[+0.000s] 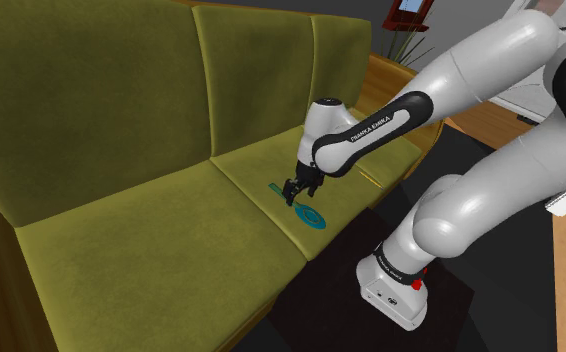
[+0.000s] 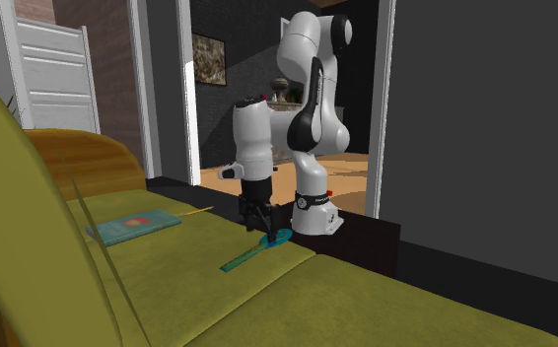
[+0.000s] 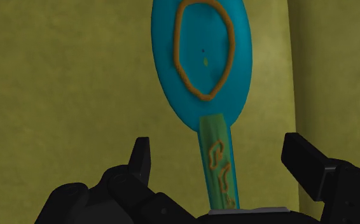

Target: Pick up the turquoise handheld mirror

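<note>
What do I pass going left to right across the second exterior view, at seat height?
In order: teal book → turquoise handheld mirror → arm's white base → dark grey wall. The hand is left out: it stands directly over the mirror.

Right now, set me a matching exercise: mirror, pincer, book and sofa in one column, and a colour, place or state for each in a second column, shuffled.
Column one
1 mirror
2 pincer
3 book
4 sofa

Column two
A olive green
B flat, near the wooden armrest
C open, holding nothing
D turquoise, with an orange ring

Pairs: 1-D, 2-C, 3-B, 4-A
</note>
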Robot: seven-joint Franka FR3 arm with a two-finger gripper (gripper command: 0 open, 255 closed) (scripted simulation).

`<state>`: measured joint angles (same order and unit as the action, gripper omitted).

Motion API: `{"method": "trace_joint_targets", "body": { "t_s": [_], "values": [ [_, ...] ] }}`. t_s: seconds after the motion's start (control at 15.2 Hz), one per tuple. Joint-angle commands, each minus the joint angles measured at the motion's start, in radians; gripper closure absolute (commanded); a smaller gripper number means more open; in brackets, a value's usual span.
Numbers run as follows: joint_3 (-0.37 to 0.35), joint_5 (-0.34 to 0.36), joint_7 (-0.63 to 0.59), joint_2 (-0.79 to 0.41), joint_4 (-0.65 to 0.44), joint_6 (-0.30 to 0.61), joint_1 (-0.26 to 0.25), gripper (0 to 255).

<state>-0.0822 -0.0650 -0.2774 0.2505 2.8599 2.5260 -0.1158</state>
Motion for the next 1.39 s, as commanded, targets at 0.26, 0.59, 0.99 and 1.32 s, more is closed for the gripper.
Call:
{"method": "trace_joint_targets", "body": {
  "t_s": [0.26,0.59,0.99,1.32],
  "values": [
    [-0.001,0.004,0.001,-0.088,0.008,0.097,0.004,0],
    [0.000,0.004,0.001,-0.087,0.009,0.097,0.004,255],
    [0.000,0.003,0.001,-0.069,0.007,0.077,0.003,255],
    [0.002,0.001,0.002,0.021,-0.003,-0.022,0.001,255]
  ]
}}
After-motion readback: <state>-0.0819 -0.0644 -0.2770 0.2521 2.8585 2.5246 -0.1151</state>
